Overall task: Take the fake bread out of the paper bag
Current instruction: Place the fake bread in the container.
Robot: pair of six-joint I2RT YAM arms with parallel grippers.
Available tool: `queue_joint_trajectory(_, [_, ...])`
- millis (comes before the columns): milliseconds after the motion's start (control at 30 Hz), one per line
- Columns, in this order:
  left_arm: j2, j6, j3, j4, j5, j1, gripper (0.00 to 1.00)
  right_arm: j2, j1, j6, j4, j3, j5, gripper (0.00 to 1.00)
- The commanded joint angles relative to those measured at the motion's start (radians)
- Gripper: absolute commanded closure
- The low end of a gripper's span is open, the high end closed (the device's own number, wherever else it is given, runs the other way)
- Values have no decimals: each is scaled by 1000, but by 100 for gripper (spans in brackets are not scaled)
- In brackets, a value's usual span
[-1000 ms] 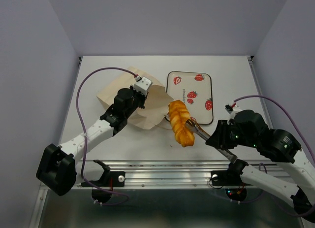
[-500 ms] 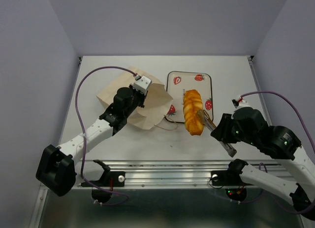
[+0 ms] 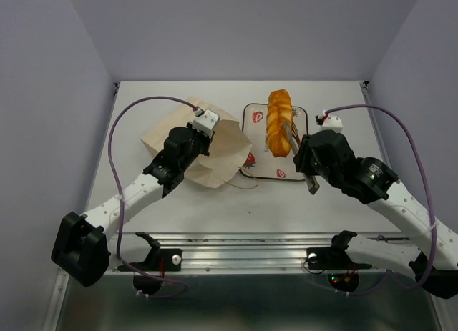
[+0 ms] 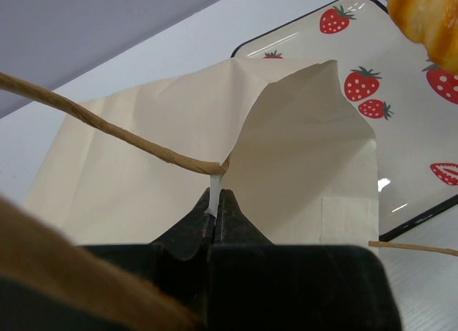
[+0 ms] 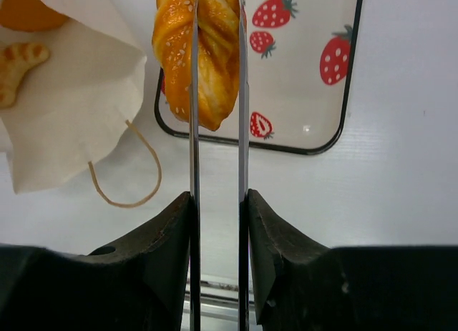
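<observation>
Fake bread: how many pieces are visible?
3. The long loaf is in the right gripper's tongs over the strawberry tray; a small croissant and an edge-cropped orange piece lie in the paper bag's mouth. The bag may hide more.

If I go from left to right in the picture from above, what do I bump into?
paper bag → long ridged loaf → right arm. The strawberry tray lies under the loaf, so it is left out.
</observation>
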Motion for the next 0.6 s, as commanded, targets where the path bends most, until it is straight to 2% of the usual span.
queue_joint_trajectory(0, [-38, 4, 7, 49, 6, -3, 100, 22, 6, -85, 174, 106, 103, 99])
queue_joint_trajectory(67, [-40, 5, 5, 49, 8, -3, 100, 47, 6, -105, 199, 114, 94, 99])
queue_joint_trajectory(133, [-45, 5, 7, 48, 9, -3, 100, 92, -70, -144, 231, 120, 36, 99])
queue_joint_trajectory(167, [-46, 5, 5, 49, 11, -3, 100, 108, -70, -155, 245, 120, 6, 99])
queue_joint_trajectory(333, [-65, 7, -6, 50, -9, -4, 100, 191, -367, -237, 352, 88, -366, 99])
queue_joint_trajectory(567, [-109, 14, -27, 62, -24, -3, 100, 234, -541, -309, 400, 27, -593, 99])
